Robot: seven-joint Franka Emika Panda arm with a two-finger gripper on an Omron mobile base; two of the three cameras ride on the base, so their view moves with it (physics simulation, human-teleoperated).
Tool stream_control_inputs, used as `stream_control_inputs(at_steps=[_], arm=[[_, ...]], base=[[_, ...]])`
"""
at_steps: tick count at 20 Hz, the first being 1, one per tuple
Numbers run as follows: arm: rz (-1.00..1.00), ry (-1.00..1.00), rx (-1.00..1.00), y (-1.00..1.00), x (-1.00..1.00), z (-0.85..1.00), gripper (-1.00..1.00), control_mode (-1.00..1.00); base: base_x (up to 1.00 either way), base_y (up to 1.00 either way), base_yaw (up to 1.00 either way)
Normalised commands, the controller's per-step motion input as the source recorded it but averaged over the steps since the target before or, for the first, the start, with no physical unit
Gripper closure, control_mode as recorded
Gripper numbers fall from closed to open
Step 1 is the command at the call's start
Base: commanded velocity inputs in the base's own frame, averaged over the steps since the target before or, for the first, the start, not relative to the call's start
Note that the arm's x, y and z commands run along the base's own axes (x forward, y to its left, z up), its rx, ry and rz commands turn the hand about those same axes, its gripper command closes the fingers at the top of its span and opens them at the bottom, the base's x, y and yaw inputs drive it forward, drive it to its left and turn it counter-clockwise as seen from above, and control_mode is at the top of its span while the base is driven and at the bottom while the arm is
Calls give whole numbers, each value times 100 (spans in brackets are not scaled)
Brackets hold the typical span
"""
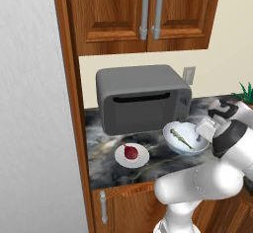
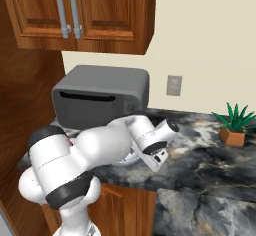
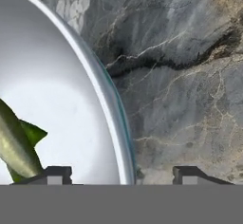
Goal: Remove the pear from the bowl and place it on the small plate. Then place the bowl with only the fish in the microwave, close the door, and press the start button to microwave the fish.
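Note:
The white bowl (image 1: 184, 149) sits on the marble counter with the olive-green fish (image 1: 180, 138) lying inside it. To its left, the dark red pear (image 1: 131, 152) rests on the small plate (image 1: 143, 157). My gripper (image 1: 200, 138) reaches down at the bowl's right rim. In the hand view the gripper (image 3: 122, 174) is open and straddles the rim of the bowl (image 3: 61, 85): one fingertip (image 3: 57, 173) is inside, near the fish (image 3: 16, 147), the other is outside over the counter. Neither tip touches the rim. The microwave and its door are in view.
A dark grey boxy appliance (image 1: 141, 103) stands on the counter right behind the bowl and plate. Wooden wall cabinets (image 1: 143, 10) hang above it. A tall wooden panel (image 1: 69, 103) closes the left side. A potted plant (image 2: 233, 127) stands far right on the marble counter (image 2: 210, 155).

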Motion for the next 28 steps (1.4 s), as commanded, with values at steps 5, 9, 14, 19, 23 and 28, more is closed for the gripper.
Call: stream_control_inputs(at_steps=[5,9,14,19,23,28], arm=[[-1,5,0,1,-3,-3,100,-100],[-5,-5,0,0,-43,61,100,-100],[0,-1,1,4,-64,44,100,-100],[0,0,10,-1,-71,2,100,-100],[-3,-6,13,-6,-59,29,100,-100],[-13,-2,5,-1,-23,94,100,-100]], base=[[0,0,0],[0,0,0],[0,0,0],[0,0,0],[0,0,0],[0,0,0]])
